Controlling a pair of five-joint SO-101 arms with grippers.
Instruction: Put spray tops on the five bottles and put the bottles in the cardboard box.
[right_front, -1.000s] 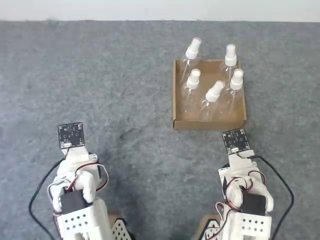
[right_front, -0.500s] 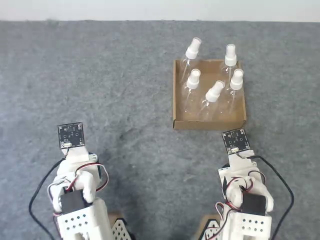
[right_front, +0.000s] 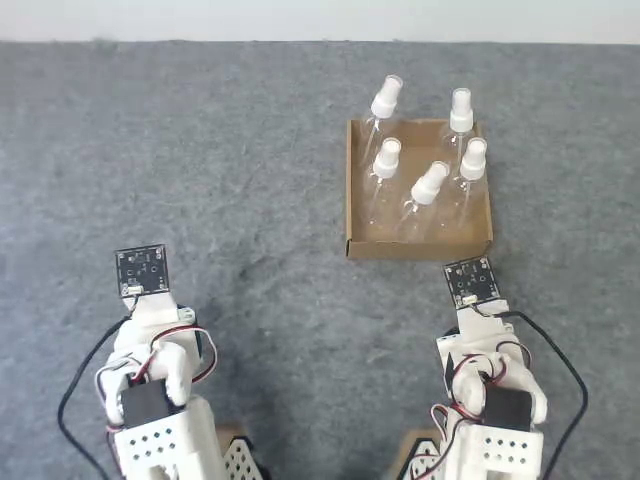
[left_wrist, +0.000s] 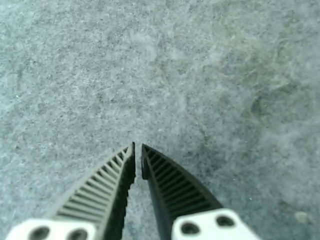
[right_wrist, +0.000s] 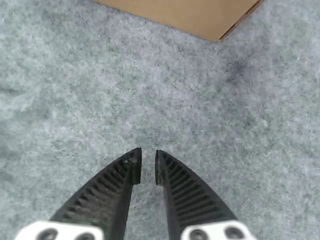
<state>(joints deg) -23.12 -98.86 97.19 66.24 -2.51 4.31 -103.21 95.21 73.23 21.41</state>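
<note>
**Worktop inventory, near to far**

1. Left arm (right_front: 150, 380): white, folded back at the near-left edge of the worktop (right_front: 230, 150). The left jaws are clenched, with the tips all but touching and nothing between them. In the left wrist view we see them hanging over grey felt.

2. Right arm (right_front: 490, 395): white, at the near-right edge. Its wrist board (right_front: 470, 281) sits just near of the box's near wall. The right jaws are clenched down to a thin slit and grasp nothing. In the right wrist view we see them over grey felt, with a corner of the cardboard box (right_wrist: 185, 15) a little beyond them.

3. Cardboard box (right_front: 419, 247): brown and open-topped, lying flat on the worktop right of centre, directly far of the right arm and well apart from the left arm.

4. Five clear bottles, each with a white spray top on, all in the box:
   - centre bottle (right_front: 429, 185), tilted, its top leaning to the right;
   - middle-left bottle (right_front: 385, 160), upright;
   - right bottle (right_front: 472, 158), against the right wall;
   - far-left bottle (right_front: 384, 100), its top rising past the far wall;
   - far-right bottle (right_front: 460, 110), likewise rising past the far wall.

5. Pale wall strip (right_front: 300, 20): runs along the far edge of the worktop.
</note>
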